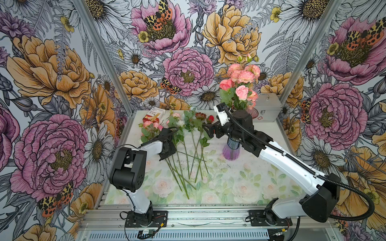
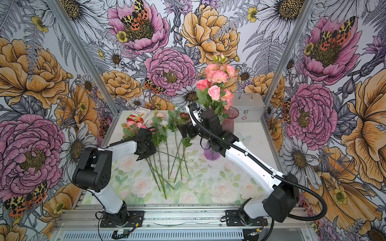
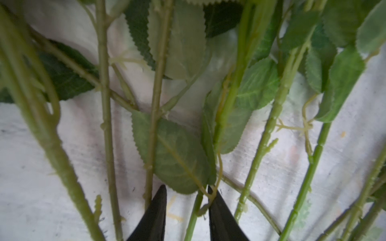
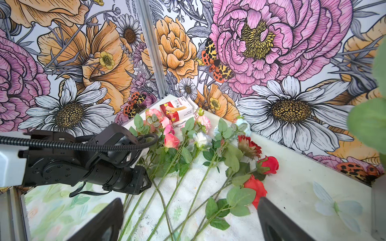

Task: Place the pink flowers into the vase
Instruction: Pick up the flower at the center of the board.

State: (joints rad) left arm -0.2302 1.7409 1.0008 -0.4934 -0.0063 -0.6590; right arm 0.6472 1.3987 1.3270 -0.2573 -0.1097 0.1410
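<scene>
Several pink flowers (image 1: 242,79) stand high over the purple glass vase (image 1: 230,151); my right arm hides their stems. More pink flowers (image 1: 150,125) (image 4: 171,140) lie at the table's far left, their long stems fanned toward the front. My left gripper (image 1: 167,156) (image 3: 186,186) is down among those stems. Its fingers stand apart, with one thin green stem (image 3: 193,217) between them, close against one finger (image 3: 219,215). I cannot tell which bloom that stem carries. My right gripper (image 1: 206,129) (image 4: 190,199) hangs wide open above the lying stems, holding nothing.
Two red roses (image 4: 268,164), a maroon bloom (image 4: 249,147) and a white rose (image 4: 201,138) lie beside the pink ones. A red-and-white box (image 1: 153,115) sits at the far left corner. A metal case (image 1: 267,107) and a pink glass vase (image 2: 229,121) stand at the back right.
</scene>
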